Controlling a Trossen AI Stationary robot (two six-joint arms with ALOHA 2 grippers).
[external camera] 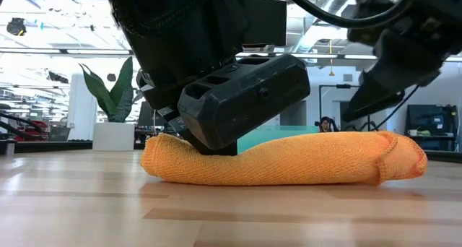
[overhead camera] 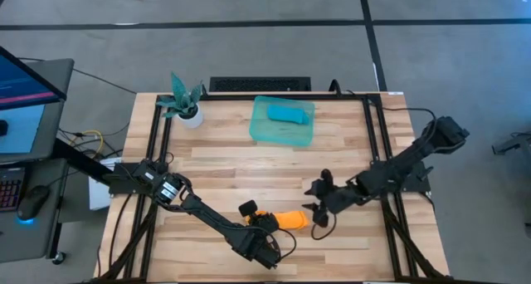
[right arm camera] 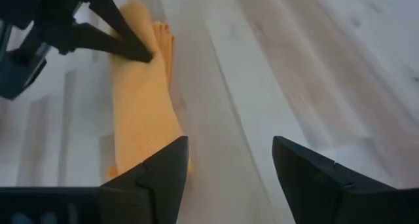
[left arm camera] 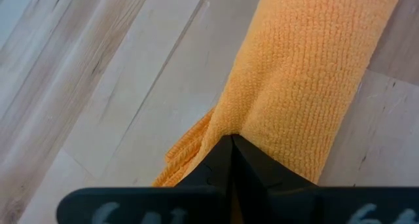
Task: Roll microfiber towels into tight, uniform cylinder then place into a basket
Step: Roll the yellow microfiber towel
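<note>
The orange towel (overhead camera: 289, 220) lies rolled into a cylinder on the table near its front edge, and it also shows in the low view (external camera: 289, 160). My left gripper (overhead camera: 259, 218) is shut on the roll near its left end. My right gripper (overhead camera: 319, 204) is open at the roll's right end. One of its fingers (right arm camera: 157, 171) stands over that end, and whether it touches I cannot tell. The turquoise towel (overhead camera: 289, 112) lies rolled inside the teal-green basket (overhead camera: 264, 133) at the table's far middle. My left gripper has its fingertips (left arm camera: 230, 149) closed together on the top of the orange roll near its left end (left arm camera: 252, 116), coming from above and slanting down. The cloth creases at the tips and the roll is dented in there (external camera: 216, 154). The roll rests on the table.
A small white pot with a teal plant (overhead camera: 186, 105) stands at the table's far left. Bare wood lies between the roll and the basket. A monitor and a keyboard stand beyond the table's left edge.
</note>
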